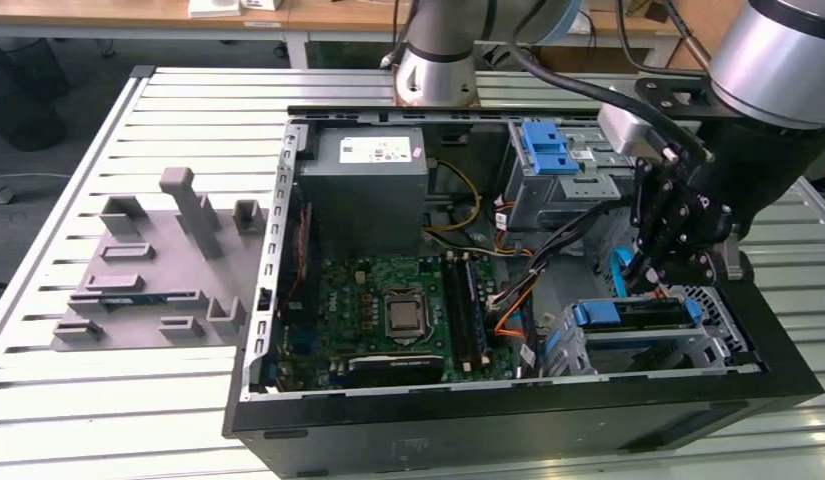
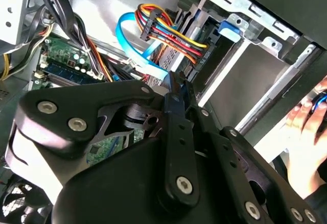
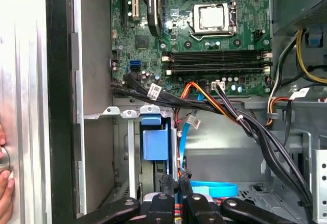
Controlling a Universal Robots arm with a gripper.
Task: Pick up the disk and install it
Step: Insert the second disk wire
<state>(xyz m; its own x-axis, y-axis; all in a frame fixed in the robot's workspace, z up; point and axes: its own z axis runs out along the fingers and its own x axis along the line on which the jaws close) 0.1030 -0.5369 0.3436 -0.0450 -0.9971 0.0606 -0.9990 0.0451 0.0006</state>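
Item: one flat rectangular dark hard disk with blue plastic side rails (image 1: 648,316), lying level in the perforated metal drive cage (image 1: 716,335) at the near corner of the open black computer tower case (image 1: 519,420), on the exterior view's right. Its long axis runs across that view, the blue rail end toward the green motherboard (image 1: 385,310). Item: black linkage gripper (image 1: 659,282) on the silver arm, hanging directly above the disk and close to it, so the disk lies straight below the claw. Claw state: jaws drawn almost together, with a narrow gap in the first wrist view (image 3: 178,181). The second wrist view (image 2: 176,89) shows a thin blue edge at the tips; whether it is nipped cannot be made out. Exterior view alone gives the grey moulded parts tray (image 1: 152,270) on the slatted table (image 1: 65,400). The wrist views add the bundle of red, yellow and orange power leads (image 2: 163,30), the flat blue ribbon cable (image 3: 214,188) and a person's hand (image 2: 306,127).
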